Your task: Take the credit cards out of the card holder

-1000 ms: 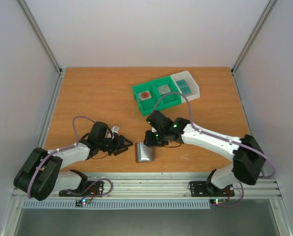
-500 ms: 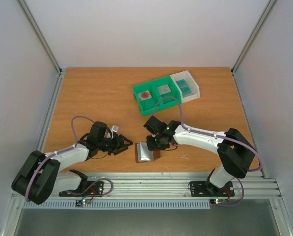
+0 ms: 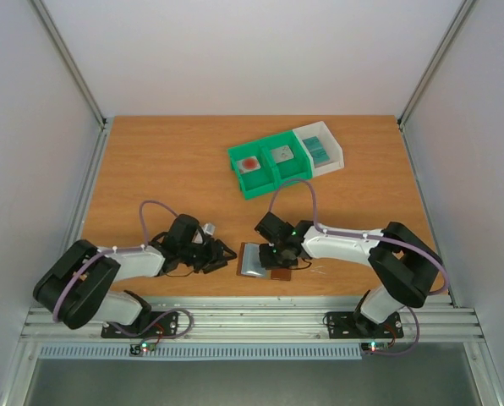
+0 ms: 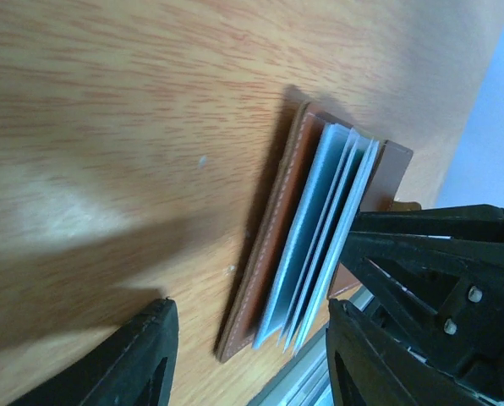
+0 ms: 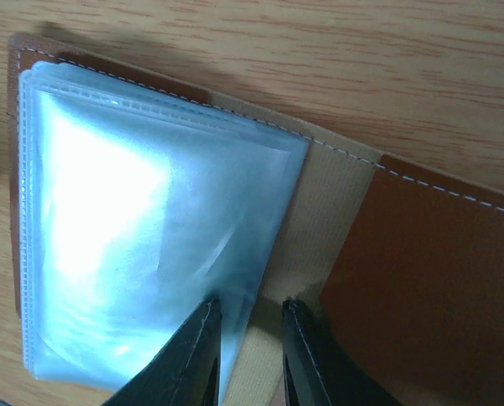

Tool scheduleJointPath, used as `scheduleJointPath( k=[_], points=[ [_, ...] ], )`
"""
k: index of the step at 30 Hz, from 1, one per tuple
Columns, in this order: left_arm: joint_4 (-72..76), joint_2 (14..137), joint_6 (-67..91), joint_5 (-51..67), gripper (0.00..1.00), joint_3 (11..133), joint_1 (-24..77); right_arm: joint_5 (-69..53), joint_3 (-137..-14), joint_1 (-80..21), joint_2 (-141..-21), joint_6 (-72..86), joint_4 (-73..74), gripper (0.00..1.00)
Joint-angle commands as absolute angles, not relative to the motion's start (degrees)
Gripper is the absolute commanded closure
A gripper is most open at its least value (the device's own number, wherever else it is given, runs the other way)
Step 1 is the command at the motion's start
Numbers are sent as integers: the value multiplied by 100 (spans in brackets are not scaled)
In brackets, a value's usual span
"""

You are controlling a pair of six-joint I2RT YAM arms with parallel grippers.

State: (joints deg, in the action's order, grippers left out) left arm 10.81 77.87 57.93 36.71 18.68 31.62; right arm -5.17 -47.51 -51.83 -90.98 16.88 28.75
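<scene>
A: Card holder [image 3: 254, 259], where?
B: Lying open near the front edge of the desk [image 3: 167, 169], between both tools, long edges roughly left to right.
A: Nearer arm?
B: Right. Right tool [image 5: 248, 317] down on it, tips narrow astride the free edge of the plastic sleeves [image 5: 142, 220]; clamped or not, cannot tell. Left tool [image 4: 250, 334] just left, partly open, holding nothing. No credit cards seen inside.

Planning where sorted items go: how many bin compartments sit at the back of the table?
3. The left green compartment holds a red-spotted tile; the middle green compartment, a grey square; the white bin on the right, teal cards. None appears hidden.
</scene>
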Motion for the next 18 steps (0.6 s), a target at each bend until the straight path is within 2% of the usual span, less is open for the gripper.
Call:
scheduleJointPath(
  k=[1, 10, 14, 18],
  points=[
    [2101, 8179, 5987, 3463, 51, 1932, 3382, -475, -4327, -5133, -8938, 1825, 2455, 79],
    [3335, 8872, 6455, 3431, 57, 1846, 3647, -256, -3879, -5123, -8562, 1945, 2326, 82],
    [3385, 8897, 6495, 3374, 57, 1821, 3651, -137, -3838, -5124, -7970, 1804, 2564, 81],
    [3349, 8899, 6454, 3332, 57, 1802, 3652, -166, -3989, -5124, -7857, 1763, 2889, 83]
  ],
)
